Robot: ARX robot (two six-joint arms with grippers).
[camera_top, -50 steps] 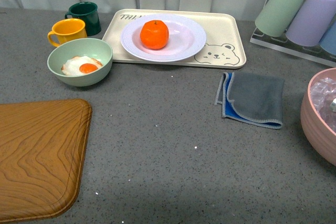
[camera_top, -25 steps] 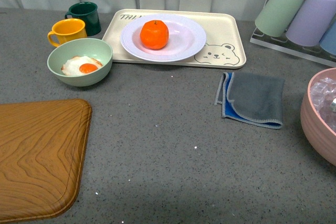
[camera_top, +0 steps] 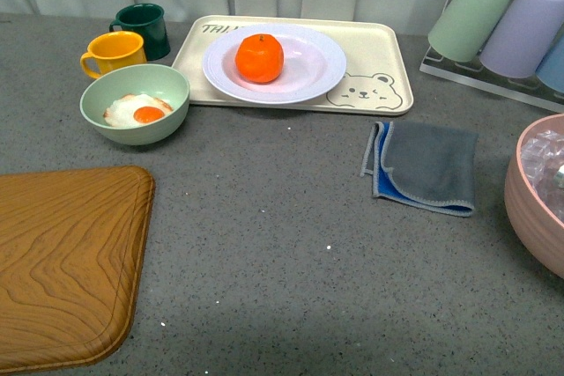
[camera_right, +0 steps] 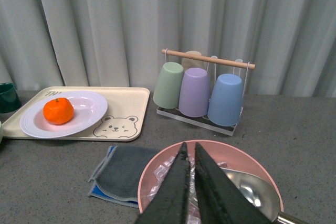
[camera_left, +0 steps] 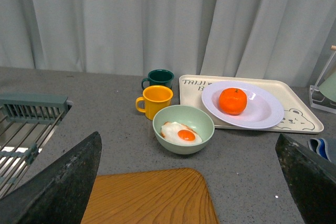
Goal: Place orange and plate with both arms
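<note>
Arms do not show in the front view; each appears only in its own wrist camera. The left gripper (camera_left: 189,182) hangs above the table (camera_top: 291,244) with its jaws spread wide, released, the two dark, rough-surfaced fingers (camera_left: 58,182) at opposite edges of that picture and nothing between them. The right gripper (camera_right: 190,182) is held over a pink bowl (camera_right: 157,174), its jaws clenched to a thin slit with nothing gripped.

The orange (camera_top: 259,57) is round, bright and slightly bumpy, and sits in the plate (camera_top: 308,72), left of the plate's middle. The plate is round, white and glossy with a wide rim, and rests on the left part of a cream rectangular tray (camera_top: 388,59) with rounded corners and a bear face drawn on its right part.

Left of the tray stand a yellow mug (camera_top: 113,52) and a dark green mug (camera_top: 143,28), close together. Just in front of them a pale green bowl (camera_top: 134,103) holds a fried egg (camera_top: 138,112). A wooden board (camera_top: 62,261) with wavy grain and a rounded corner lies at the near left. A folded grey cloth (camera_top: 423,167) with a blue underside lies in front of the tray's right end. At the far right, pastel cups (camera_right: 195,92) hang upside down on a rack with a wooden bar. The table is grey and speckled.
</note>
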